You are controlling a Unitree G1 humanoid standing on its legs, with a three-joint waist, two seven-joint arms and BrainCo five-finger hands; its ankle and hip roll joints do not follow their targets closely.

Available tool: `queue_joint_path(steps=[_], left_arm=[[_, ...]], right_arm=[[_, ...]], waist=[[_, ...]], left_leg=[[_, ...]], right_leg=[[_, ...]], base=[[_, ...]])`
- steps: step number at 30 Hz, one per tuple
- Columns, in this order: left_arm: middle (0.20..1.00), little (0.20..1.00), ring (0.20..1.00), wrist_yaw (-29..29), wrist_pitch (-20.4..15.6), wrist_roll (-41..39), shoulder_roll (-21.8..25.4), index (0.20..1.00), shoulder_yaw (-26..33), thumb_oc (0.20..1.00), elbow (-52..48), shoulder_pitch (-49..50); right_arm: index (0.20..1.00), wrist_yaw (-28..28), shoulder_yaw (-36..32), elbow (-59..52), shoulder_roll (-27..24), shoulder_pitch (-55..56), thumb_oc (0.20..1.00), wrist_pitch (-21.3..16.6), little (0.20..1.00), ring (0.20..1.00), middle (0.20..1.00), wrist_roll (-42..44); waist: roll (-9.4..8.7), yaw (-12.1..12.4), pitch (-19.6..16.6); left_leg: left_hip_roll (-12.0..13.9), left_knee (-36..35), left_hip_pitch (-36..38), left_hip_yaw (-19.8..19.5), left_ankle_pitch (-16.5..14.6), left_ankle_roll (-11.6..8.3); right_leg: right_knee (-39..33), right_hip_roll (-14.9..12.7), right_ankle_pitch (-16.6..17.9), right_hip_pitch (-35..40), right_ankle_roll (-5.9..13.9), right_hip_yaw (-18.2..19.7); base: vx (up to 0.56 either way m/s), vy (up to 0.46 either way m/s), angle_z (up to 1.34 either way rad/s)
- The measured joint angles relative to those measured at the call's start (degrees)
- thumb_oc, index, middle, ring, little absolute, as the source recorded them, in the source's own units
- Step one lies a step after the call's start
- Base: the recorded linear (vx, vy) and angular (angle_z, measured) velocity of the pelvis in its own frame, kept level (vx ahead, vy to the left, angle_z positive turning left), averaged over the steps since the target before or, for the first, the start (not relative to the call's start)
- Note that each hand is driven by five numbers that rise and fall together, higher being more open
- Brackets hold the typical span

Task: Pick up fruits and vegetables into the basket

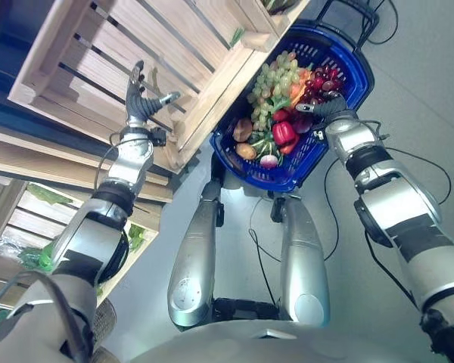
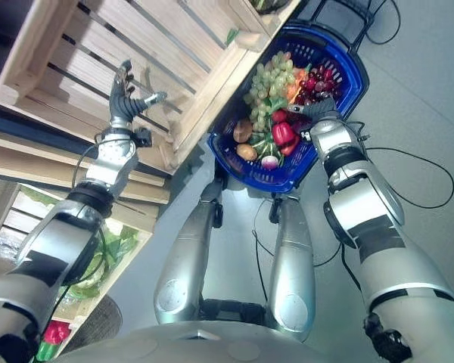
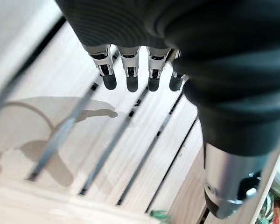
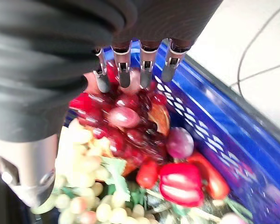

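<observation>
Eye views: left hand (image 1: 140, 94) raised over slatted wooden crate (image 1: 98, 53), fingers straight and spread, holding nothing. Blue basket (image 1: 348, 87) beside it, filled with green grapes (image 1: 276, 79), red pepper (image 1: 284, 133), red grapes (image 1: 321, 79).

Right wrist view: right hand (image 4: 130, 70) over red grapes, fingers relaxed, holding nothing.

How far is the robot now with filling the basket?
Done: the blue basket holds green grapes, red grapes and a red pepper. In hand: nothing; the left hand is open over an empty wooden crate, the right hand open over the basket.
</observation>
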Motion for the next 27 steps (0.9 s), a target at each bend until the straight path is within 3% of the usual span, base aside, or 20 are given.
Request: queue_joint_path(steps=[5, 7, 12, 15, 23, 27], left_arm=[[1.000, 1.000, 1.000, -1.9, 0.3, 2.6, -0.3, 1.000, 0.5, 1.000, 0.0, 10.1], [1.000, 1.000, 1.000, -2.5, 0.3, 4.1, -0.6, 1.000, 0.6, 1.000, 0.0, 14.7], [1.000, 1.000, 1.000, -3.9, 1.2, 6.0, -4.0, 1.000, 0.9, 1.000, 0.1, 21.9], [1.000, 1.000, 1.000, -6.0, 1.3, 8.2, -5.7, 1.000, 1.8, 1.000, 0.2, 25.8], [1.000, 1.000, 1.000, -13.5, 2.1, 15.6, -6.2, 1.000, 4.3, 1.000, 3.3, 38.0], [1.000, 1.000, 1.000, -18.2, 2.4, 17.6, -6.4, 1.000, 5.1, 1.000, 9.1, 41.5]], right_arm=[[1.000, -1.1, -1.0, -6.7, -0.1, 10.3, 1.000, -0.8, 1.000, 1.000, 1.000, -3.4], [1.000, -1.7, -2.5, -8.4, -0.2, 15.1, 1.000, -1.0, 1.000, 1.000, 1.000, -4.4], [1.000, -1.3, -4.0, -8.5, -0.3, 24.1, 1.000, -1.3, 1.000, 1.000, 1.000, -6.2], [1.000, -0.2, -5.3, -9.3, -0.1, 30.1, 1.000, -2.4, 1.000, 1.000, 1.000, -7.9], [1.000, -0.3, -11.0, -8.7, 1.1, 48.6, 1.000, -7.3, 1.000, 1.000, 1.000, -9.5], [1.000, 2.3, -14.2, -3.6, 2.7, 53.1, 1.000, -10.1, 1.000, 1.000, 1.000, -9.5]], waist=[[0.07, 0.1, -0.1], [0.34, 0.2, -1.8], [2.54, 0.8, -9.0], [2.65, 0.9, -13.4], [1.55, 0.7, -23.1], [0.74, -0.6, -25.3]], left_leg=[[1.2, -5.2, 11.4, -0.1, 0.3, 0.33], [1.3, -7.1, 14.8, 0.0, -0.2, 0.29], [1.7, -10.5, 19.2, -0.7, -0.2, 1.00], [1.9, -12.2, 22.6, -1.0, -0.4, 1.03], [2.6, -14.5, 29.6, -1.4, -2.5, 0.73], [2.8, -14.5, 31.5, -1.2, -3.2, 0.52]], right_leg=[[-5.8, 0.9, 0.2, 11.8, 0.58, -1.0], [-7.8, 1.1, 0.0, 15.4, 0.87, -1.1], [-13.1, 1.7, 0.6, 21.4, 1.40, -2.5], [-16.5, 2.2, 0.7, 26.1, 1.64, -3.7], [-24.9, 3.6, 1.0, 36.6, 2.17, -5.3], [-26.7, 4.0, 1.2, 39.4, 2.07, -5.4]], base=[[0.16, -0.026, 0.00], [0.17, -0.027, 0.01], [0.19, -0.038, 0.09], [0.22, -0.037, 0.18], [0.13, -0.022, 0.10], [0.02, -0.004, 0.01]])
